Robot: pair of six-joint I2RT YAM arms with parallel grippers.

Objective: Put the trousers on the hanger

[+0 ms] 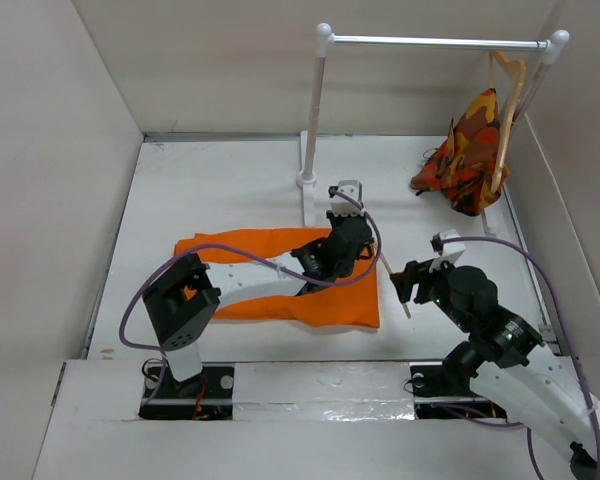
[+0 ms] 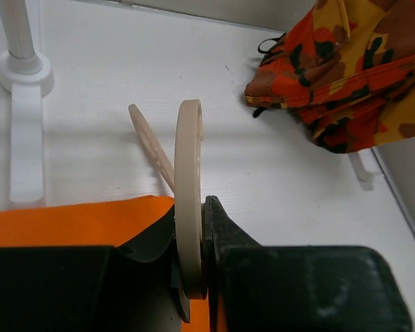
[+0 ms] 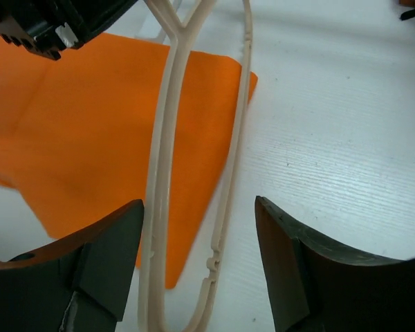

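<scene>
Trousers: The large, plain bright-orange cloth trousers were seen spread flat on the white table, left of centre, beneath the left arm.
Trouser edge: Their right edge was found at the hanger. In the right wrist view one orange corner was seen running under it.
Hanger: The thin, pale cream clothes hanger was placed across that edge, with one arm over cloth and the other passing onto bare table.
Left gripper: The left gripper was pressed together on the hanger's curved hook.
Right gripper: The right gripper was spread wide, with a finger on either side of the hanger's arms. Contact could not be told.
Open room: Bare table was seen right of the trousers, as far as the orange, red and brown patterned garment hung from the white rail. More was seen behind the trousers, towards the rail's post.
Limits: The table was closed in by pale walls at left, back and right.
</scene>
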